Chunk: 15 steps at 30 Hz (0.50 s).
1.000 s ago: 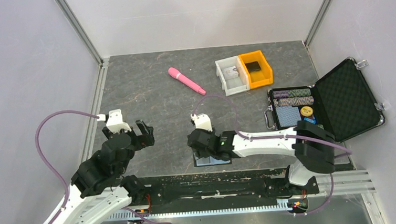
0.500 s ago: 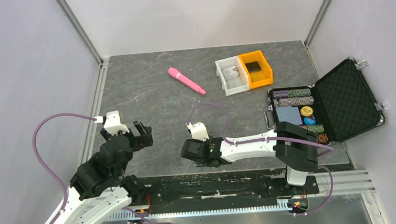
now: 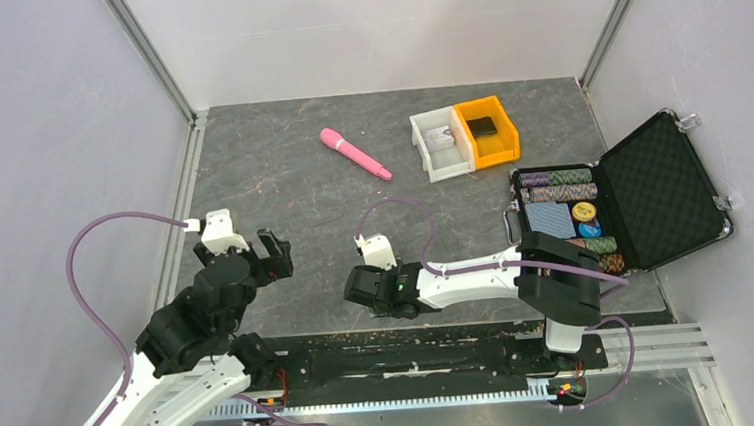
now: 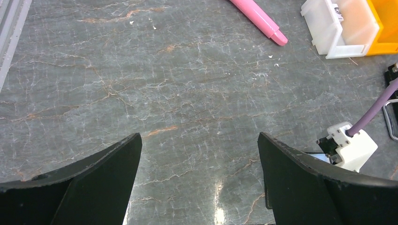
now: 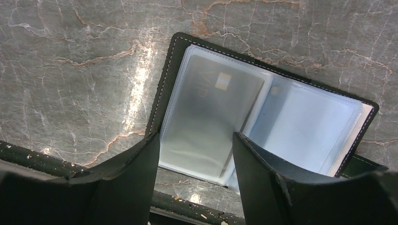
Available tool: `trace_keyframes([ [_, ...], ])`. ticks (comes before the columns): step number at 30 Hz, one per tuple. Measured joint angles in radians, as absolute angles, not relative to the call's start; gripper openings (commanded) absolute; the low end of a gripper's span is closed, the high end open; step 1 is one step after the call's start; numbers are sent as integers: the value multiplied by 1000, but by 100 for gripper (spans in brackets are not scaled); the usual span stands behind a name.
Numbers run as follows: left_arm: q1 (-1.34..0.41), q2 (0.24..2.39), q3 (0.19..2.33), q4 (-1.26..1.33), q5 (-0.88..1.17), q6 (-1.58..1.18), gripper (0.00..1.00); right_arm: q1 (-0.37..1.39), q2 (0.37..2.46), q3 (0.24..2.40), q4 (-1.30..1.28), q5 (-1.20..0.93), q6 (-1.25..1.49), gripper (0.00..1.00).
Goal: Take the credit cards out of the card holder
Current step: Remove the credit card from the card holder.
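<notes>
The card holder (image 5: 300, 119) lies open on the table near the front edge. It is black with white stitching and clear bluish-grey sleeves. A card with a gold chip (image 5: 224, 80) shows inside the left sleeve. My right gripper (image 5: 195, 138) is open, its jaws apart just above the left sleeve's near edge and holding nothing. In the top view the right gripper (image 3: 373, 291) covers the card holder. My left gripper (image 3: 266, 256) is open and empty over bare table to the left, and it also shows in the left wrist view (image 4: 199, 178).
A pink pen-shaped object (image 3: 354, 153) lies at the back centre. A white bin (image 3: 438, 144) and an orange bin (image 3: 488, 130) stand beside it. An open black briefcase (image 3: 652, 189) with poker chips is at the right. A black rail (image 5: 197, 206) runs along the near edge.
My right gripper has moved down and slightly nearer, now over the card holder and hiding it in the top view. The left arm has barely moved.
</notes>
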State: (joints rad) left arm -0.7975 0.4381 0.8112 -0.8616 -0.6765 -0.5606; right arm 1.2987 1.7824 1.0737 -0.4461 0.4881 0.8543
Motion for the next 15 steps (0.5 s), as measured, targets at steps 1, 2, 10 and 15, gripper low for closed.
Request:
trace_keyframes([
  [1, -797, 439, 811, -862, -676, -561, 100, 1299, 1782, 1073, -445, 488, 855, 57],
  [2, -797, 440, 811, -861, -675, -561, 100, 1299, 1782, 1071, -441, 487, 855, 55],
  [10, -797, 440, 811, -861, -671, -561, 100, 1299, 1772, 1046, -392, 483, 853, 39],
  [15, -797, 444, 811, -861, -671, -561, 100, 1299, 1758, 1025, -367, 480, 853, 33],
])
